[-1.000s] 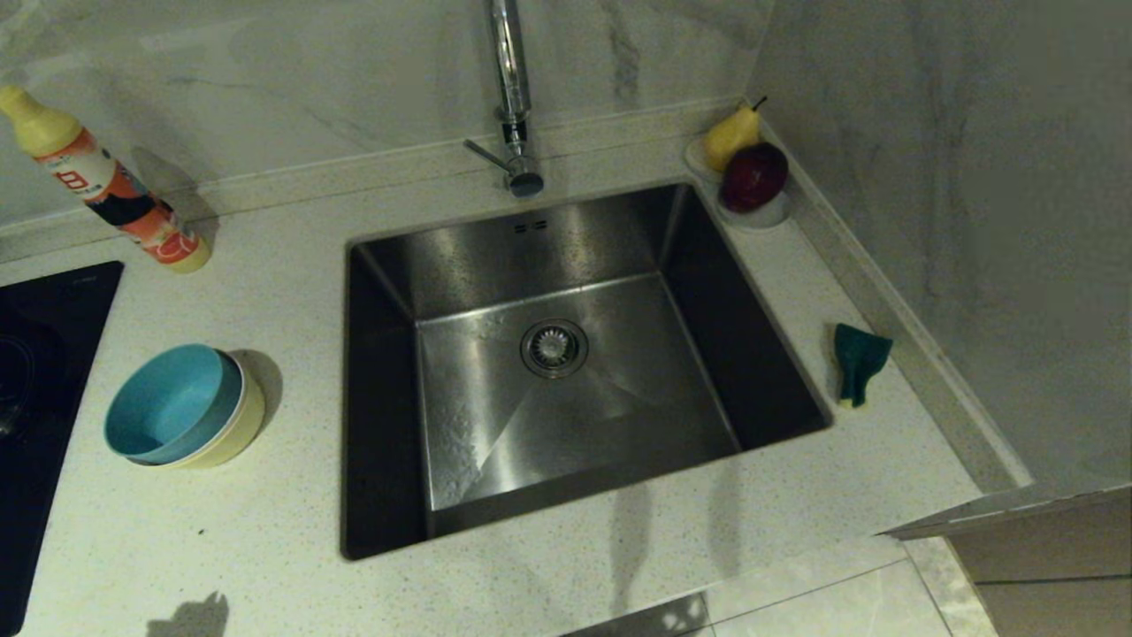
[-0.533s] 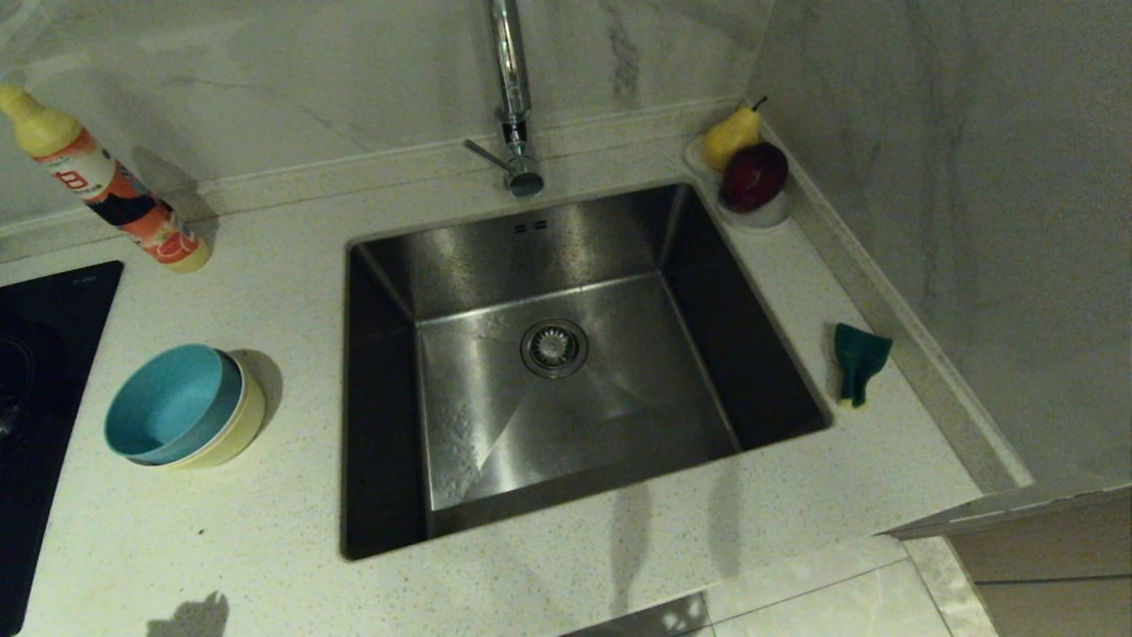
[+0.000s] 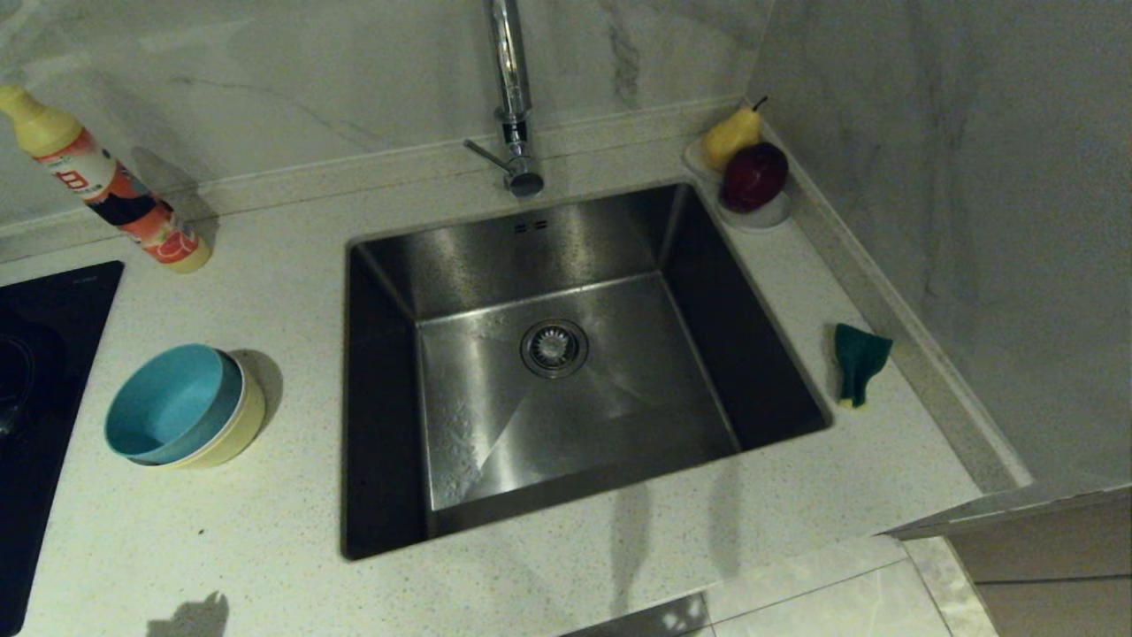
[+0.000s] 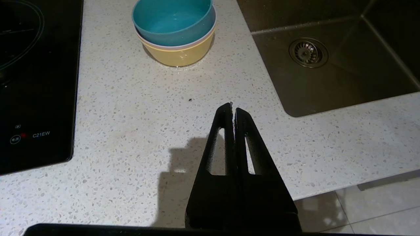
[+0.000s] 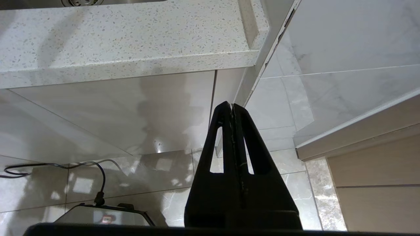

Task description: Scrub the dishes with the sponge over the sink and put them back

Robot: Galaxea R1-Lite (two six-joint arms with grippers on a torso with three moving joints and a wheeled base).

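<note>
Three bowls (image 3: 181, 409) sit nested in one stack on the speckled white table (image 3: 265, 292), left of the sink (image 3: 566, 354) and well apart from its rim: the light blue bowl (image 3: 164, 402) on top, the yellow bowl (image 3: 237, 425) outermost at the bottom, and a thin pale rim of the third bowl (image 4: 183, 46) between them, seen only from the left wrist. The stack leans slightly and stands just beside the black induction hob (image 3: 44, 372) at the table's left edge.

Right of the basin, near the raised edge against the wall, the sponge (image 3: 858, 361) lies on the table, its dark green face up and bent, a sliver of yellow foam showing at its near end. The sink holds nothing but its round drain strainer (image 3: 554, 347). A chrome tap (image 3: 511, 97) rises behind it.

At the back right corner a small white dish (image 3: 761, 212) carries a yellow pear (image 3: 730, 134) and a dark red apple (image 3: 753, 175), which touch each other. A detergent bottle (image 3: 106, 190) with a yellow cap stands by the back wall on the left.

Neither arm shows from the head. The left pincer (image 4: 232, 106) hangs over the table's near part, short of the bowls, its fingers pressed together and holding nothing. The right pincer (image 5: 231, 105) hangs out past the table's front edge, before the cabinet face (image 5: 131, 111) and floor tiles (image 5: 288, 170), likewise closed tight and empty.
</note>
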